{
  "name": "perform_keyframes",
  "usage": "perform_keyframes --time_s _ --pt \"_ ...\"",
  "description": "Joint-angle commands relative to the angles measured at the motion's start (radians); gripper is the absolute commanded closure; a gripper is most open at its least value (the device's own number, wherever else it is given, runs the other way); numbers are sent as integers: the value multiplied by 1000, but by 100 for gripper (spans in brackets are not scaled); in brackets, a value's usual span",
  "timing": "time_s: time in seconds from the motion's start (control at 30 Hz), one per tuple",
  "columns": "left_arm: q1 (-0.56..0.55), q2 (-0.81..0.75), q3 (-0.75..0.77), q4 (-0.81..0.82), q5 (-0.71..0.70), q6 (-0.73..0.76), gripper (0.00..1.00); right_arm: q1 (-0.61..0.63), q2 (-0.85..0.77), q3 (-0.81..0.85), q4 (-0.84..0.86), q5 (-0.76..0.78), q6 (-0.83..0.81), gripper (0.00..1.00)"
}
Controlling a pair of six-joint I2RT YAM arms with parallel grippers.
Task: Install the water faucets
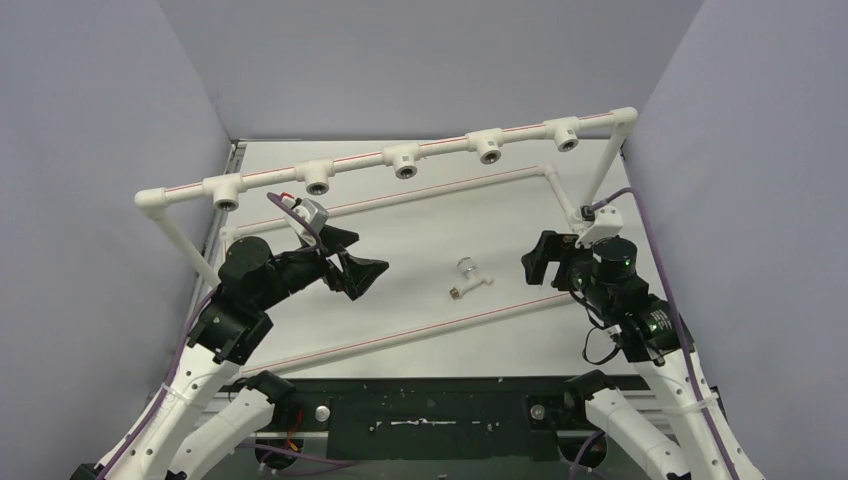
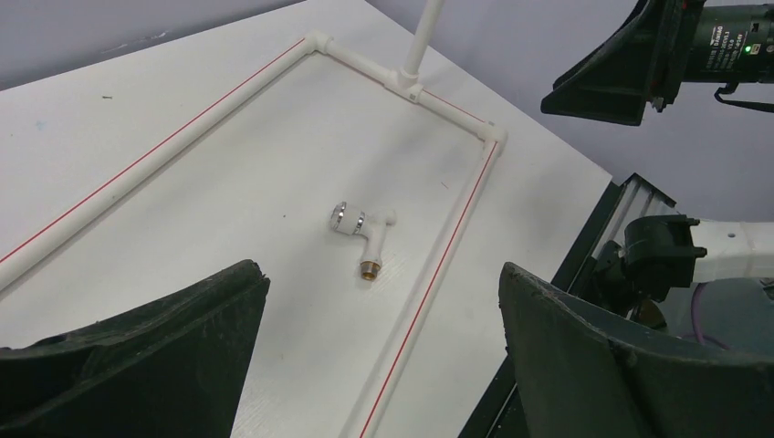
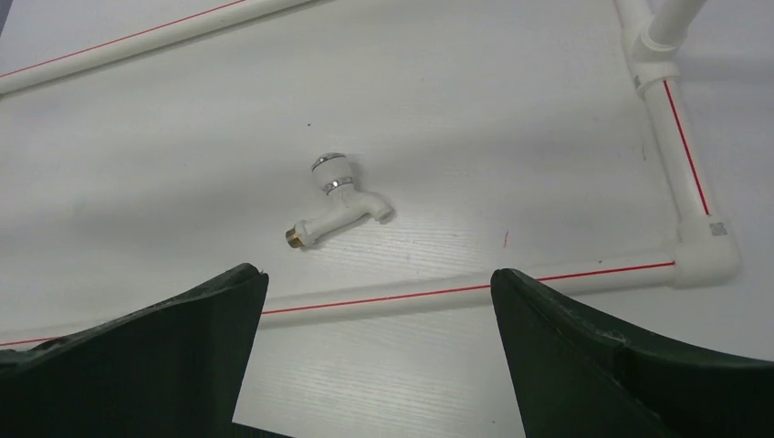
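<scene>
One faucet; elbow fitting, print illegible

The top camera looked down from behind the near edge over the whole table. The 2 wrist cameras, lower and nearer, faced inward from opposite sides, sharing the faucet.

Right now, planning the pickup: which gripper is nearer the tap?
Right. The right gripper is just right of the tap; the left gripper sits farther off to its left.
</scene>
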Motion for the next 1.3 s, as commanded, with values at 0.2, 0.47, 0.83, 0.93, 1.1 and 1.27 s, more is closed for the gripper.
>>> perform_keyframes --time_s 0.2,0.47,0.83,0.93,1.1,1.27 --pt "-7 -14 6 27 14 -22 4 10 20 30 7 -156 -37 0" --pt "-13 -34 -5 39 -20 -36 4 13 60 -43 132 -244 -31 1" --pt "-37 -40 -6 33 -32 -34 4 224 127 -202 420 -50 2 5" --pt "-40 -40 -5 31 -41 -32 4 276 137 -260 523 2 -21 6" --pt "-42 -43 -7 31 -41 -32 3 305 150 -352 697 51 -63 8" --pt "-42 -43 -7 31 -45 -30 4 306 235 -386 810 71 -87 9"
